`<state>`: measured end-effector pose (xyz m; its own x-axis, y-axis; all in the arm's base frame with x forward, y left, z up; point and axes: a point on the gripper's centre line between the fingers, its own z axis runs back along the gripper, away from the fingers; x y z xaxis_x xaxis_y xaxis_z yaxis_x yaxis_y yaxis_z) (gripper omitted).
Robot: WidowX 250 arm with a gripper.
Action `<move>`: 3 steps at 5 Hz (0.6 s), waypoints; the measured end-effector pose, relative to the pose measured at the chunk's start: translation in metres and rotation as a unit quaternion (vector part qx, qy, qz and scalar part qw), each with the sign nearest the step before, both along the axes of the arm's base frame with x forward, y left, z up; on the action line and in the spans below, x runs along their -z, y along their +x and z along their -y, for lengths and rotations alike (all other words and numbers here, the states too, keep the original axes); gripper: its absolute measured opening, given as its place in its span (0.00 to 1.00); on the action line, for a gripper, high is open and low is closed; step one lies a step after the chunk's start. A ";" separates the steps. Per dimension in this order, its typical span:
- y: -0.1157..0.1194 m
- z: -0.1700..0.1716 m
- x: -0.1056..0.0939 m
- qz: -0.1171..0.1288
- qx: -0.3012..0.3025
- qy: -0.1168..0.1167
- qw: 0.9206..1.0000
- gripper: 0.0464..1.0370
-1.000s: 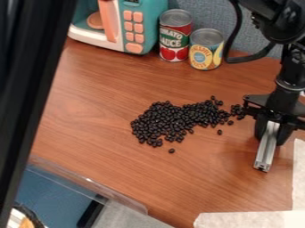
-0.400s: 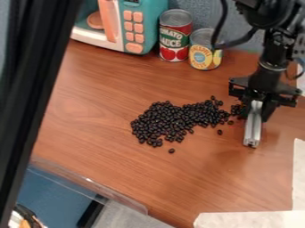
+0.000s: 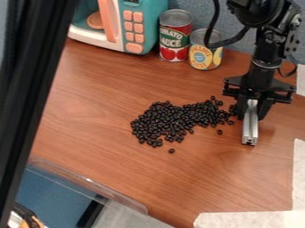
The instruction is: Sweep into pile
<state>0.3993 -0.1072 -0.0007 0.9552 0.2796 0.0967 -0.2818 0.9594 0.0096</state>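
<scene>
The gripper (image 3: 251, 107) hangs at the right of the table, at the right end of the beans, shut on a silver metal bar (image 3: 250, 127) that points toward the front. Black beans (image 3: 170, 122) lie spread on the wood, thicker at the left and thinning to the right. One stray bean (image 3: 171, 150) sits in front of them, and another (image 3: 220, 132) lies near their right side. The beans beside the gripper are partly hidden by it.
A teal toy microwave (image 3: 137, 26), a red tomato can (image 3: 175, 35) and a yellow can (image 3: 205, 50) stand at the back. White paper (image 3: 250, 219) covers the front right edge. A black post (image 3: 35, 75) crosses the left side.
The gripper has moved left and toward the back with the bar, coming up to the right end of the beans. The bulk of the beans looks the same.
</scene>
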 end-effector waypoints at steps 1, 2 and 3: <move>-0.007 -0.015 0.002 -0.004 -0.021 -0.001 1.000 0.32; -0.013 -0.034 0.003 -0.008 -0.040 -0.004 0.999 0.32; -0.020 -0.050 0.003 -0.011 -0.053 -0.001 0.999 0.32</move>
